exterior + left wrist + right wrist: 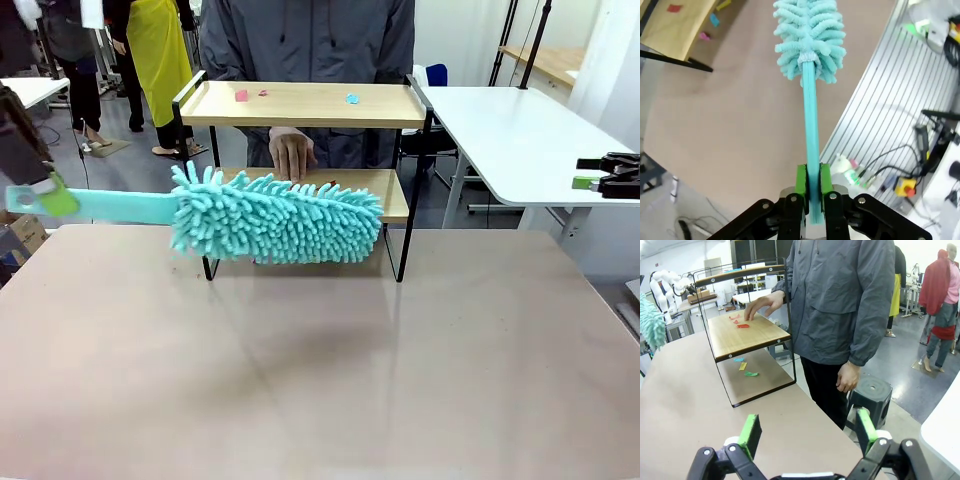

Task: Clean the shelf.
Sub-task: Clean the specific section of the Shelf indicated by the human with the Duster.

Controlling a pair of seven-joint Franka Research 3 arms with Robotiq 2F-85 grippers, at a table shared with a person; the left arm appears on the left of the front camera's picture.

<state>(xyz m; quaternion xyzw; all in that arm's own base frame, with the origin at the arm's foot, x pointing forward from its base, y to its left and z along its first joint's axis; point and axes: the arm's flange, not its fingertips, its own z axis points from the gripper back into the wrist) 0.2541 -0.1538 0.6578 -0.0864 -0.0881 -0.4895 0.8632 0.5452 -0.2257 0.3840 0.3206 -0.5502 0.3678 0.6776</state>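
Brown tabletop [320, 380] carries the shelf [300, 105] at its far edge. My left gripper [811, 186] is clamped on the teal duster's handle [811, 115], its fluffy head [275, 222] held level before the lower board, likely to sweep it. Right gripper [807, 432] stands spread, empty. Right wrist view adds red scraps [742, 325] beside the person's hand [762, 305], which the duster largely masks frontally.

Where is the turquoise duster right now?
In the front view, the duster hangs left of centre, before the lower board of the shelf and near the person's hand; the left gripper holds its handle.
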